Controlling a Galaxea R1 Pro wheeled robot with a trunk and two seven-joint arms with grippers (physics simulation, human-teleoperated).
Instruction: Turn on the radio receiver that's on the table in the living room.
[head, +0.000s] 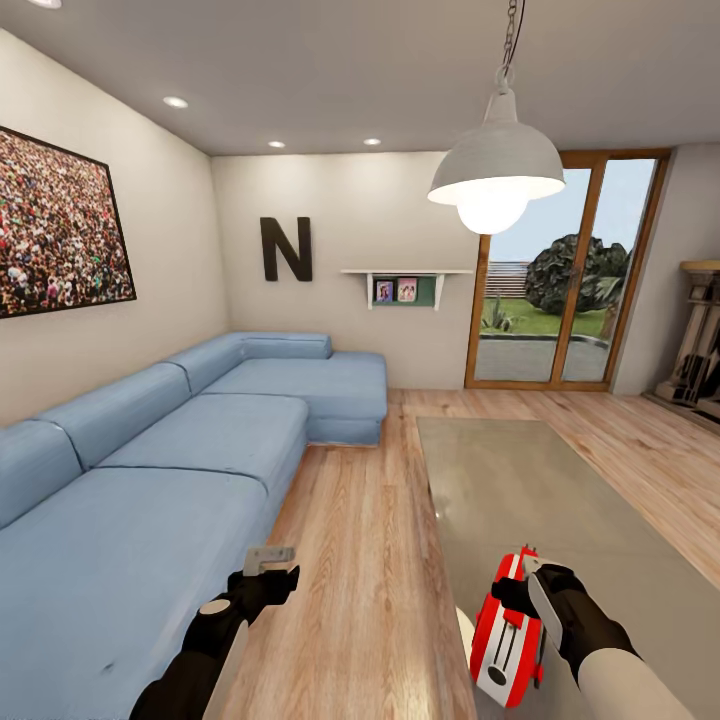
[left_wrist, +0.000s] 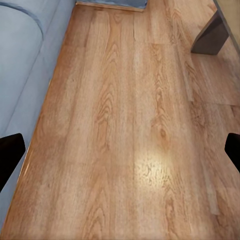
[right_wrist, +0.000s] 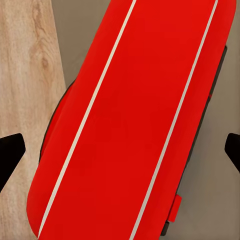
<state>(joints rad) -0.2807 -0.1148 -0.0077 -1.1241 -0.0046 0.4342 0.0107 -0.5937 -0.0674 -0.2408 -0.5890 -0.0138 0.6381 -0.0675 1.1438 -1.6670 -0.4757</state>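
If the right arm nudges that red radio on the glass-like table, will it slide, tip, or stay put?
The radio receiver has a glossy, rigid-looking shell, and the table is smooth and reflective, so it would probably slide readily. It appears narrow and stands near the table's edge, so a sideways push might tip it or send it off. The right gripper is at its top; a downward press seems safer.

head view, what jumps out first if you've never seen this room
The glossy red radio receiver with white stripes stands out at the near end of the grey table, with the right tool right at it. Next comes the long blue sofa along the left wall, and the big white pendant lamp glowing overhead.
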